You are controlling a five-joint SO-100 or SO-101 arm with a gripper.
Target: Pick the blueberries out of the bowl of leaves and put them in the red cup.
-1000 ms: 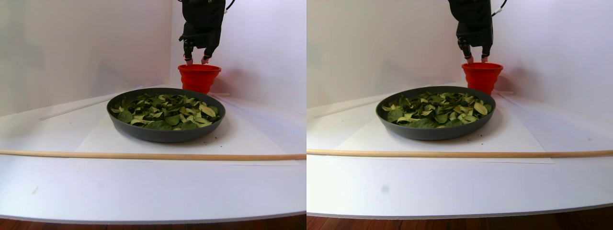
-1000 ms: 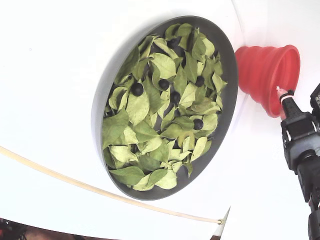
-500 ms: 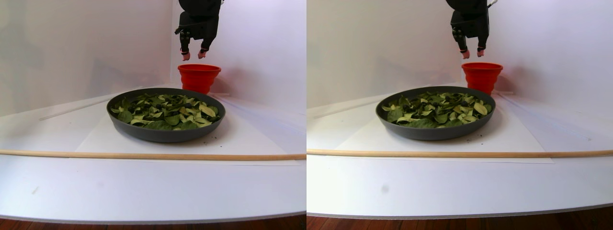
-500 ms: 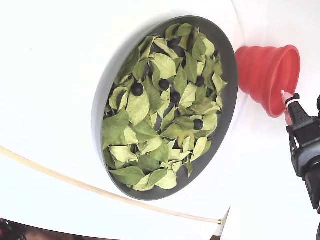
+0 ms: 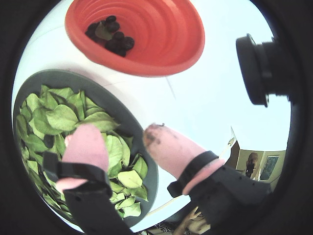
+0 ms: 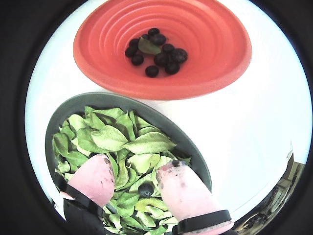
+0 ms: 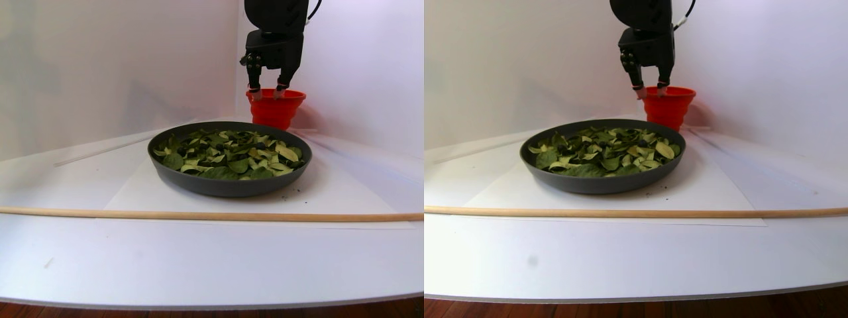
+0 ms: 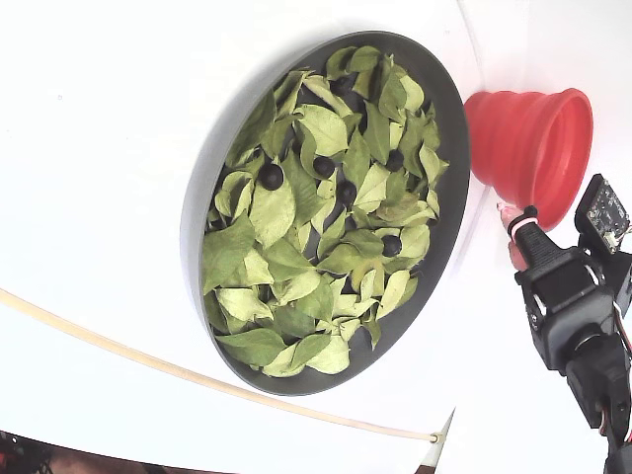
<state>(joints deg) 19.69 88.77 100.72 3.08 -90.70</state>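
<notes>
Currently listed:
Gripper (image 6: pixel 134 183): released, empty, beside red cup's rim.
Red cup (image 6: pixel 215 58): holds blueberries (image 6: pixel 164 54), one leaf.
Wooden stick (image 7: pixel 199 214): before bowl.

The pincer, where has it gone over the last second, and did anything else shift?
The pincer rose off the red cup, then swung from above it toward the bowl, coming lower again. It is open and empty. The cup, the bowl and the leaves have not shifted; blueberries lie in the cup.
</notes>
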